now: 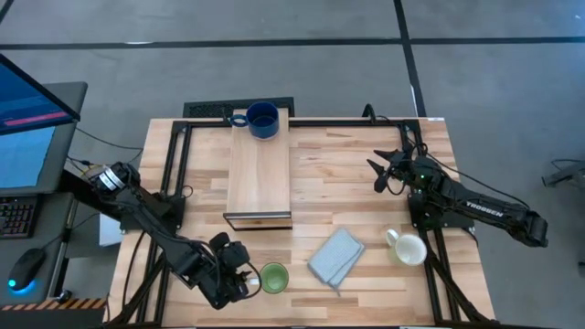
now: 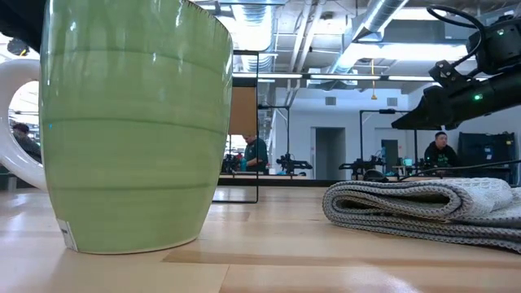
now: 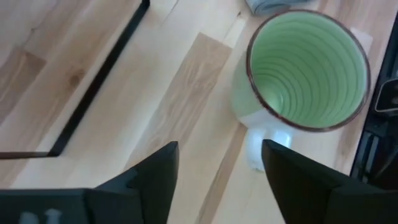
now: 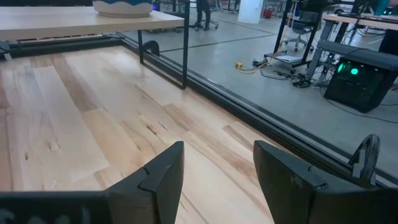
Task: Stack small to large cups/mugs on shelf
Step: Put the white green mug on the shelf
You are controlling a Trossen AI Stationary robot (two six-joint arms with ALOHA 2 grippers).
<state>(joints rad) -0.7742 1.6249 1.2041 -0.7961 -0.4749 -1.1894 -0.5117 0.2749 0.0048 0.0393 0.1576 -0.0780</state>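
The light green mug stands upright on its base near the table's near edge; it fills the low view and shows from above in the left wrist view, its white handle pointing at my left gripper. My left gripper is open just left of it, fingers apart from the handle. The dark blue mug stands on the far end of the shelf. The white mug stands at the right near side. My right gripper hovers open over the table's right half.
A folded grey-blue cloth lies between the green and white mugs. Black frame rails run along the table's left and right sides. Bare tabletop lies between shelf and right arm. People show in the room beyond.
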